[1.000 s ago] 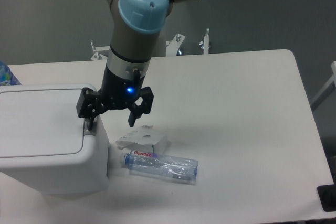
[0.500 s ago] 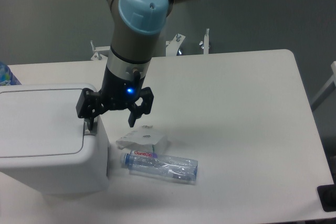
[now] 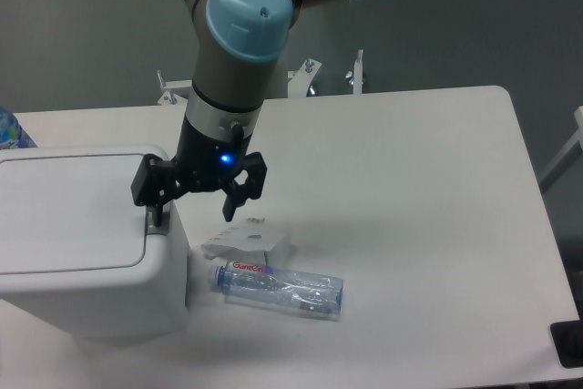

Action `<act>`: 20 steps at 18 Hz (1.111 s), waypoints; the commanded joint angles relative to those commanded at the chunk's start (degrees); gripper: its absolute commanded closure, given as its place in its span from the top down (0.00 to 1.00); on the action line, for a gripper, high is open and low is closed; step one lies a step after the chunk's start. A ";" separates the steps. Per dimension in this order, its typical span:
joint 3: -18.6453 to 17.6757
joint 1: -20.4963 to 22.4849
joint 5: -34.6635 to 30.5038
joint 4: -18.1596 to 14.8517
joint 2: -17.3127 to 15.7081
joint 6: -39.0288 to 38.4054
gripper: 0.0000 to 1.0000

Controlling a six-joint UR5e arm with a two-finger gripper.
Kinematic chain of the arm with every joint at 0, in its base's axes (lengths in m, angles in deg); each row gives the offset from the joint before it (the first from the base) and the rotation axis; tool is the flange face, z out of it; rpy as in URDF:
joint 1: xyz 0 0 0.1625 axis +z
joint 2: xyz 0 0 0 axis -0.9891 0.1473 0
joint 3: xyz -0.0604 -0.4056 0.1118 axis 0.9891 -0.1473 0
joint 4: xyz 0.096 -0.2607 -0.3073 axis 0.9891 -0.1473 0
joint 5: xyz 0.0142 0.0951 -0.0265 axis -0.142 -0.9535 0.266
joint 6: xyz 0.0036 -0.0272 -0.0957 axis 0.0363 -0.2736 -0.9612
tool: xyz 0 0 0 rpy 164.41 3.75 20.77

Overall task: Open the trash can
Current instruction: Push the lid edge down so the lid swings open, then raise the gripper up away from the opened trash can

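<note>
Spread gripper (image 3: 194, 209) at trash can (image 3: 86, 243) edge

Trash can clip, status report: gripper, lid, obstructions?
Gripper open, one finger on the grey push tab. Trash can lid down. Carton and bottle lying beside the can, clear of the tab.

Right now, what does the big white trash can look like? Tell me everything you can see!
The trash can is a big boxy bin that looks like white plastic, with rounded corners. Its flat rectangular lid is down, so it is shut. A small grey tab sits at the lid's right edge. The bin stands upright on the left side of the table, partly cut off by the picture's edge. The open end effector has one finger down at the tab; whether it touches cannot be told.
</note>
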 joint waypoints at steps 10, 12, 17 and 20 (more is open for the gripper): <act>2.10 0.09 0.09 0.17 -0.70 0.61 1.00; 3.68 0.17 0.09 0.70 -0.97 0.79 1.00; 4.57 2.02 -0.09 0.97 -1.84 1.05 1.00; 5.36 4.13 -7.70 0.88 -2.37 2.45 1.00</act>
